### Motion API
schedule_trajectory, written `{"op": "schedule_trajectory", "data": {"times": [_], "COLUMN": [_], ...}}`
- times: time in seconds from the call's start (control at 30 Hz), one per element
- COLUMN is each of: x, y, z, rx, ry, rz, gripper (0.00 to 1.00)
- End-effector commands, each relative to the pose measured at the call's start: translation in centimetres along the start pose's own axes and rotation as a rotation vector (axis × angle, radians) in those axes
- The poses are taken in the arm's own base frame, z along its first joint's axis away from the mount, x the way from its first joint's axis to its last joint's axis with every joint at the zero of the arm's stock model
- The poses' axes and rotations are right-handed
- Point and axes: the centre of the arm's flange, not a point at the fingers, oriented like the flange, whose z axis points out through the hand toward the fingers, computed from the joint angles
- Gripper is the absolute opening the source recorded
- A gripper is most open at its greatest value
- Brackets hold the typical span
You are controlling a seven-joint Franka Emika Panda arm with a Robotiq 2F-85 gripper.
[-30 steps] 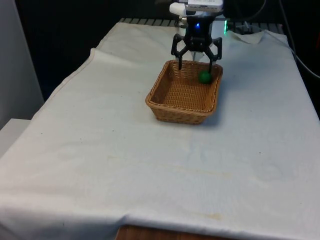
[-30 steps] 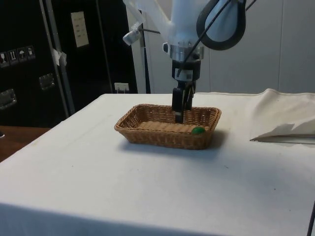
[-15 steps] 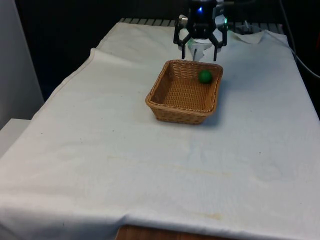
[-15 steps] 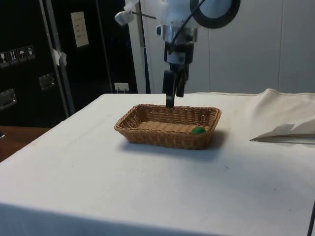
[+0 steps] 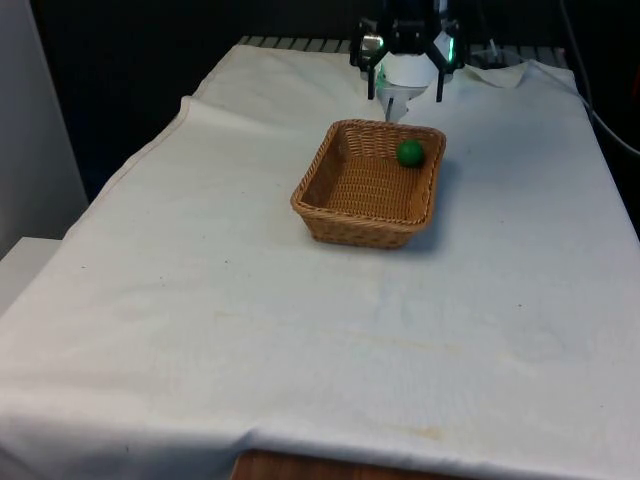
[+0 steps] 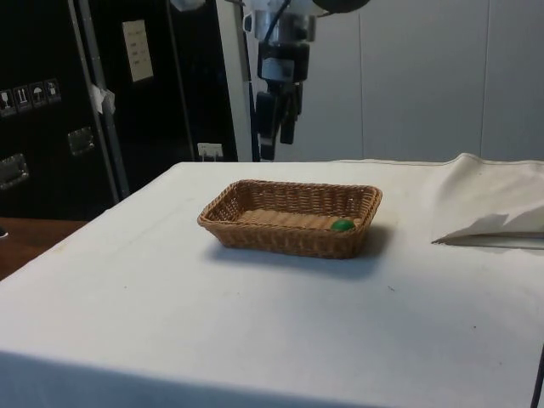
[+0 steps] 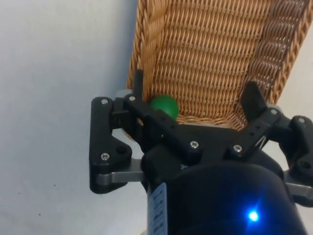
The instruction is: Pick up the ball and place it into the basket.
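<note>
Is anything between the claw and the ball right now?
Nothing visible. The green ball already lies inside the wicker basket, near its far corner. The claw hangs open above the basket's far rim, empty, with only open air between them.

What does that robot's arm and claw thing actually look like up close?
The arm is smooth and white, with a black cable running along it. Its end carries a black gripper built of angular linkage bars joined by small silver screws, on a grey metal plate. The two fingers are slim, black and blunt-tipped.
</note>
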Motion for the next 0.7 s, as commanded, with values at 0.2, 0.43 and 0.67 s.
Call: {"op": "schedule_trajectory", "data": {"times": [0.2, 0.43, 0.67], "x": [1.9, 3.2, 4.3], "y": [-0.6, -0.5, -0.6], "z": [-0.5, -0.7, -2.2], "rx": [-0.006, -0.025, -0.021], "ry": [-0.007, -0.004, -0.022], "rz": [-0.021, -0.042, -0.073], "gripper": [1.00, 1.00, 1.00]}}
